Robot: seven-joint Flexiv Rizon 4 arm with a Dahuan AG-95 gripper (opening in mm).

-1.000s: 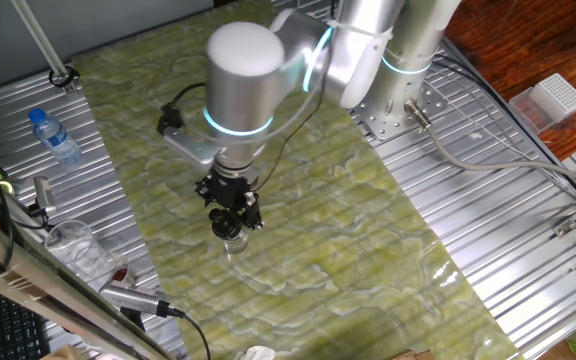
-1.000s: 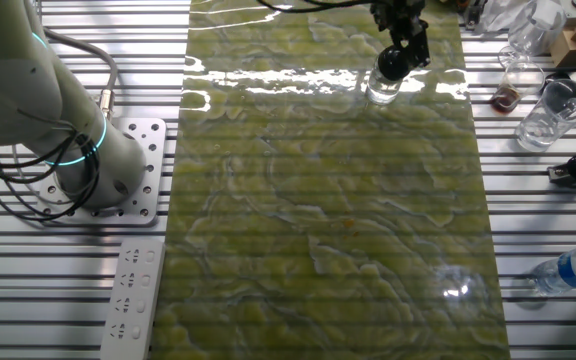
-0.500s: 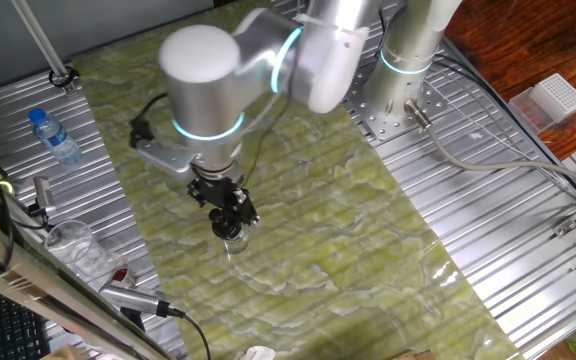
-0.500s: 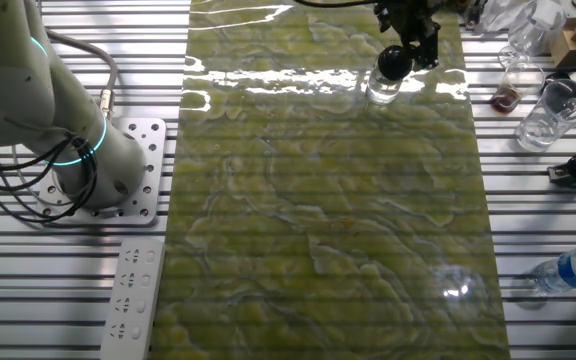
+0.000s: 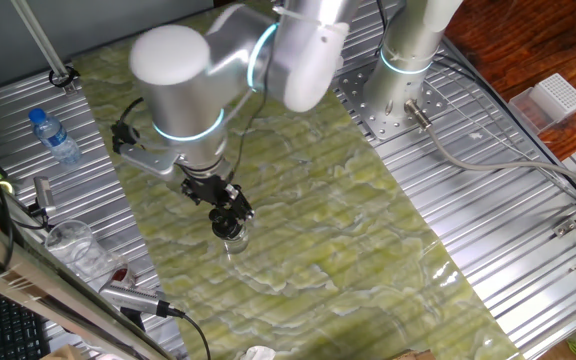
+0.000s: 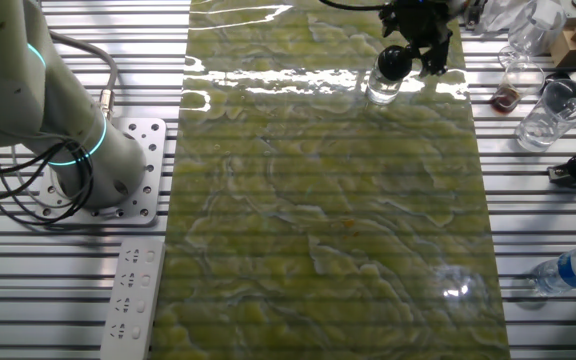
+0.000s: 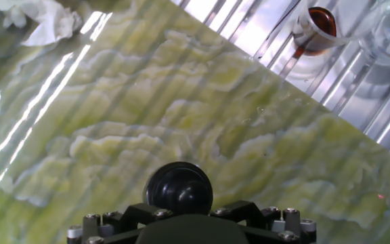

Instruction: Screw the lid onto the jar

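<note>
- Two risks stand out: the lid could cross-thread if it sits tilted on the jar, and the light glass jar could spin along on the slick mat, since nothing braces it.
- From here the gripper looks clenched on the lid, right over the jar's mouth, at the far side of the green marbled mat; whether the threads have caught I cannot tell.
- Glare streaks the mat beside the jar.
- Ribbed metal tabletop flanks the mat; a plastic cup stands to the right, a water bottle at the near right.
</note>
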